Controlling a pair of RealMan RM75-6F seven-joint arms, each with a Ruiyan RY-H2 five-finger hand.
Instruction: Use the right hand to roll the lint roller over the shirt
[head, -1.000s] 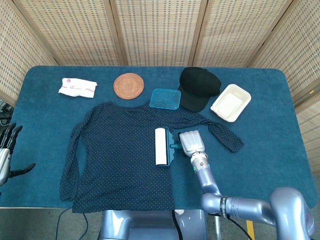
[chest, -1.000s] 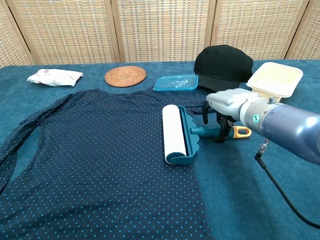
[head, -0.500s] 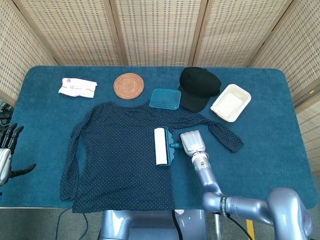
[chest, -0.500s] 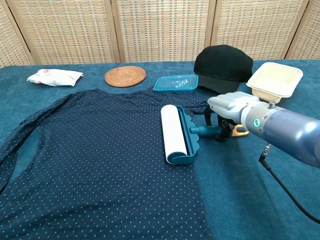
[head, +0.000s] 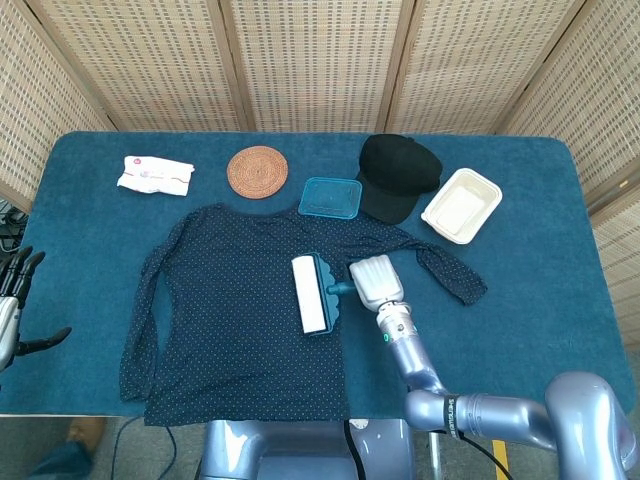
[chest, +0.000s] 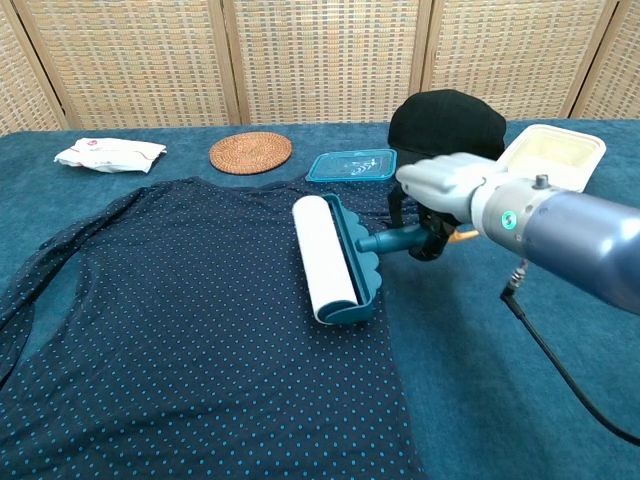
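Note:
A dark blue dotted shirt (head: 235, 310) (chest: 180, 310) lies flat across the middle of the blue table. The lint roller (head: 311, 293) (chest: 324, 257) has a white roll and a teal guard, and it is held just above the shirt's right half. My right hand (head: 375, 282) (chest: 443, 188) grips its teal handle from the right, above the bare table beside the shirt. My left hand (head: 15, 300) hangs off the table's left edge with its fingers apart, holding nothing; the chest view does not show it.
Along the far side lie a white packet (head: 154, 174), a woven coaster (head: 257, 171), a teal lid (head: 330, 196), a black cap (head: 397, 175) and a cream container (head: 461, 205). A black cable (chest: 560, 370) trails from my right arm.
My right hand has lifted the lint roller and carried it a little leftward over the shirt. The left hand has stayed put.

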